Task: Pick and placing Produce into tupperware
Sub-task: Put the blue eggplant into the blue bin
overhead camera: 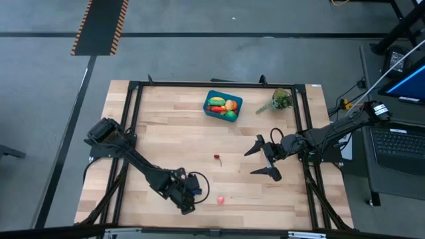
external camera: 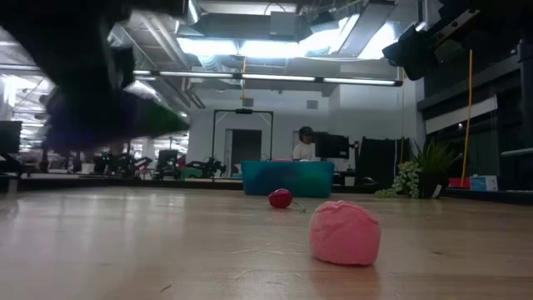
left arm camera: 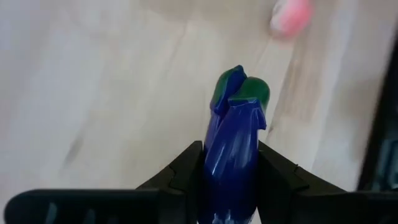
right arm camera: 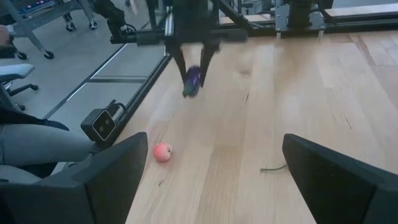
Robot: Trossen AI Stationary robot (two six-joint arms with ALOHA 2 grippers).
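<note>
Your left end effector [left arm camera: 229, 171] is clamped on a glossy purple toy eggplant with a green cap [left arm camera: 233, 149], held off the wood near the front edge of the light wooden tabletop [overhead camera: 166, 133]. Just beside it lies a small pink round toy fruit [overhead camera: 220, 199], close to that same front edge, with bare wood between the two. A small red toy fruit with a thin stem [overhead camera: 217, 158] sits near the middle, well apart from everything else.

The teal-blue rounded plastic tub [overhead camera: 222, 106] stands near the far edge, already holding orange, yellow, red and green pieces. You have a broad stretch of open wood between the left end effector and the tub. Your right end effector [overhead camera: 265, 159] hangs over the right half with its fingers wide apart and holding nothing. A leafy green plant sprig [overhead camera: 279, 101] sits in the far right corner, near the tub.
</note>
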